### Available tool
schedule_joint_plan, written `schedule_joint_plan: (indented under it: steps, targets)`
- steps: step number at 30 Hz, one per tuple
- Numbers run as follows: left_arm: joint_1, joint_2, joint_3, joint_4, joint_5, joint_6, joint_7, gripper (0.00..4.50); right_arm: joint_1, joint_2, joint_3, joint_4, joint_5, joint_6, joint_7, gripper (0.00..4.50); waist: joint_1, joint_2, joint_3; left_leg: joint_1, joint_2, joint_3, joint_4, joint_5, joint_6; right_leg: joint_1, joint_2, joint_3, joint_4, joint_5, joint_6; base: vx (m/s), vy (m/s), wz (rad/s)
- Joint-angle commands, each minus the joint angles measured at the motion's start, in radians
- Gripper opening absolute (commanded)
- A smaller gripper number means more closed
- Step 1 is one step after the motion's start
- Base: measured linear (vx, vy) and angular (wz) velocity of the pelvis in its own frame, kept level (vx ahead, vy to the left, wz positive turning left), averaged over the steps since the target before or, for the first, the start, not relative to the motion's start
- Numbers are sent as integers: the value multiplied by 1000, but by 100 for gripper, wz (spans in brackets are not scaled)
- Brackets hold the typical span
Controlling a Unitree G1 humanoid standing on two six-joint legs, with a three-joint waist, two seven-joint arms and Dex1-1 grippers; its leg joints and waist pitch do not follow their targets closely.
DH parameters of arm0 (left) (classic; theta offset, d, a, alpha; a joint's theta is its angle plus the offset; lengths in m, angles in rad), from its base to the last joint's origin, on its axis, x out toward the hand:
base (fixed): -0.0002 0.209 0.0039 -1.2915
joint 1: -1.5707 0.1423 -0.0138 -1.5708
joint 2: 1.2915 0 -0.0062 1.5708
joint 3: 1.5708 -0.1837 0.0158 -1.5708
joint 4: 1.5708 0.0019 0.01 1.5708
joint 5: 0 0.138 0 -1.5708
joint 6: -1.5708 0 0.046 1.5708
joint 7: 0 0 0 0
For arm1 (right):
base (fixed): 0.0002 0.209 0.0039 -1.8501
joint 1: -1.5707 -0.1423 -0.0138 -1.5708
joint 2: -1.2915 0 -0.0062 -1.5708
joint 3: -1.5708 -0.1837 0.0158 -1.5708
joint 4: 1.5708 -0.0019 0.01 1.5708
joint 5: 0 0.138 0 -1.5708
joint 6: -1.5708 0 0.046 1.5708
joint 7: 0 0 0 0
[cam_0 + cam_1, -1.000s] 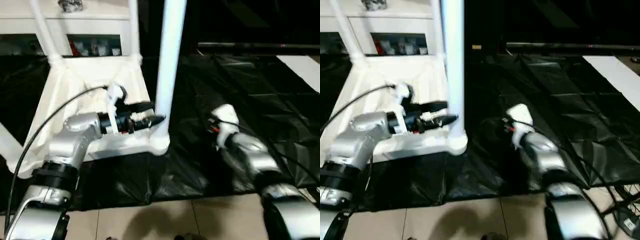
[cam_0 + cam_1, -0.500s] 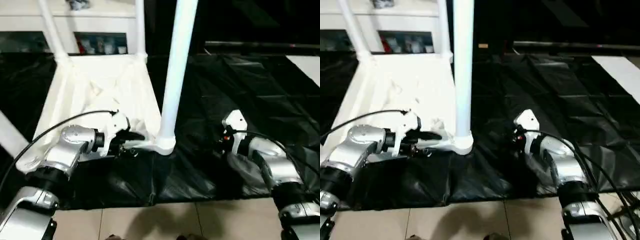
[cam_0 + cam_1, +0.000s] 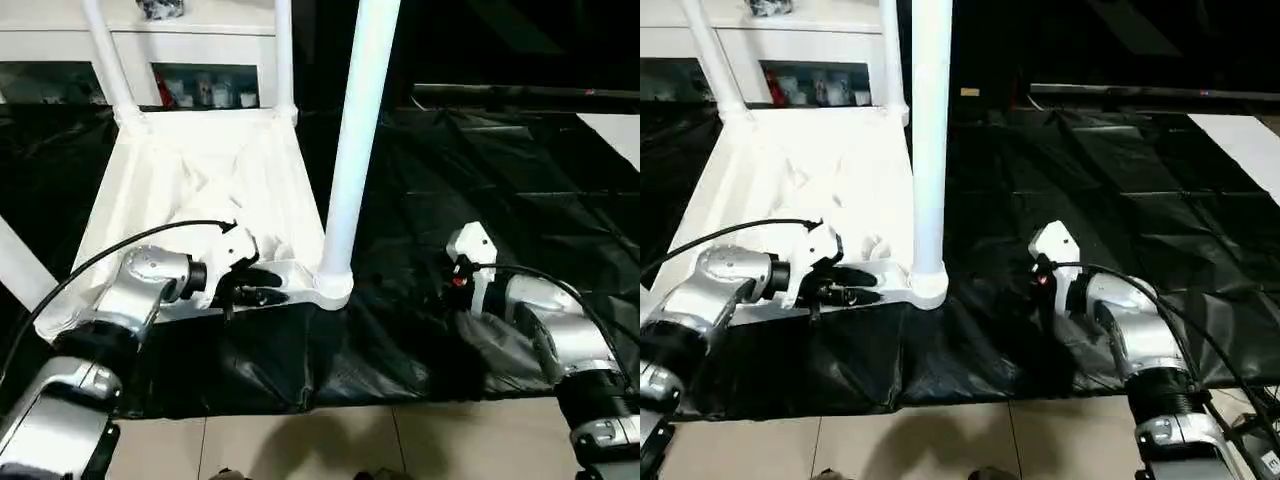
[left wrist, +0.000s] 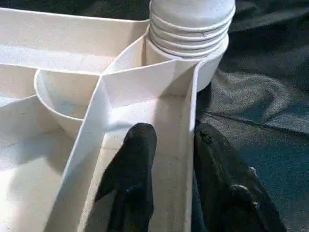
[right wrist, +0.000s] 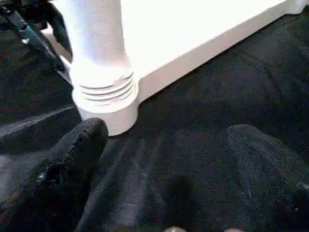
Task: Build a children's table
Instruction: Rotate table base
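Tabletop (image 3: 190,190) lies upside down on the black sheet (image 3: 480,170); left gripper (image 4: 171,145) closes on its near rim beside the leg (image 3: 355,130); right gripper (image 5: 164,159) gapes empty.

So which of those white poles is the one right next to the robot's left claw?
Find the white tabletop lying upside down on the black sheet. At its near corner on the robot's right stands a leg, just beyond the left gripper closing on the tabletop's rim. It looks thickest, being nearest the camera.
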Motion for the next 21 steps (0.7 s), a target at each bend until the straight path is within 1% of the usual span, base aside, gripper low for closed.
schedule_joint_plan:
  steps: [1, 2, 3, 5, 6, 7, 9, 10, 11, 12, 13, 14, 17, 20, 21]
  targets:
    - [-14, 3, -10, 22, 19, 6, -15, 101, 3, -16, 9, -30, 11, 14, 11, 450, 4, 9, -71, 6, -4, 7, -71, -320, 17, 55, -43, 32, -85, -375, -186, 0, 0, 0]
    - [-14, 5, -12, 22, 19, 10, -22, 91, 3, -17, 10, -33, 13, 16, 13, 450, 5, 9, -71, 7, -4, 7, -71, -322, 16, 55, -44, 32, -86, -383, -184, 0, 0, 0]
    - [-16, 7, -11, 25, 21, 12, -27, 91, 5, -19, 11, -40, 15, 22, 15, 450, 5, 9, -70, 8, -5, 7, -71, -327, 16, 53, -44, 31, -89, -401, -178, 0, 0, 0]
    - [-18, 9, -11, 28, 24, 18, -34, 80, 7, -21, 13, -49, 18, 30, 19, 450, 6, 8, -70, 7, -4, 6, -71, -323, 17, 54, -45, 32, -90, -411, -171, 0, 0, 0]
    - [-18, 10, -12, 31, 28, 20, -39, 80, 8, -22, 13, -53, 18, 33, 21, 450, 4, 5, -70, 8, -3, 6, -72, -324, 17, 53, -45, 31, -91, -416, -168, 0, 0, 0]
    - [-19, 10, -12, 31, 30, 20, -40, 56, 8, -22, 13, -55, 18, 34, 21, 450, 5, 7, -70, 8, -3, 5, -72, -324, 16, 52, -46, 32, -89, -417, -168, 0, 0, 0]
    - [-20, 12, -14, 36, 36, 23, -47, 46, 8, -23, 14, -60, 17, 38, 22, 450, 5, 7, -70, 7, -3, 5, -71, -322, 16, 53, -46, 32, -90, -415, -170, 0, 0, 0]
    - [-21, 14, -16, 39, 40, 21, -49, 41, 7, -23, 13, -61, 17, 41, 24, 450, 5, 2, -70, 6, -3, 6, -72, -319, 17, 53, -46, 32, -90, -415, -169, 0, 0, 0]
    - [-23, 16, -17, 47, 44, 16, -55, 28, 5, -23, 13, -64, 16, 45, 26, 450, 6, 5, -70, 6, -3, 6, -72, -316, 18, 53, -46, 32, -89, -416, -169, 0, 0, 0]
    - [-24, 17, -17, 48, 46, 13, -57, 28, 3, -23, 13, -64, 16, 46, 27, 450, 6, 5, -71, 6, -3, 6, -71, -312, 18, 54, -47, 32, -89, -411, -170, 0, 0, 0]
    - [-25, 17, -18, 51, 48, 10, -59, 4, 2, -22, 13, -65, 17, 49, 30, 450, 6, 3, -71, 6, -3, 6, -71, -310, 18, 53, -47, 32, -88, -407, -171, 0, 0, 0]
    - [-25, 17, -16, 50, 47, 7, -61, 1, 1, -22, 14, -65, 16, 50, 32, 450, 6, 5, -70, 6, -3, 5, -72, -312, 18, 53, -47, 32, -88, -407, -171, 0, 0, 0]
    - [-24, 10, -6, 39, 33, -3, -75, 0, -1, -19, 25, -70, 17, 55, 47, 450, 5, 5, -71, 5, -2, 6, -72, -309, 19, 54, -47, 32, -87, -395, -176, 0, 0, 0]
    - [-4, -26, 0, -21, -4, -13, -129, 0, -15, 6, 67, -68, 10, 55, 71, 450, 4, 7, -72, 4, 0, 6, -72, -301, 21, 55, -47, 33, -83, -361, -193, 0, 0, 0]
    - [2, -35, -5, -32, -7, -12, -134, 0, -23, 13, 76, -59, 3, 49, 71, 450, 3, 5, -73, 4, 1, 7, -72, -294, 22, 56, -48, 34, -80, -339, -203, 0, 0, 0]
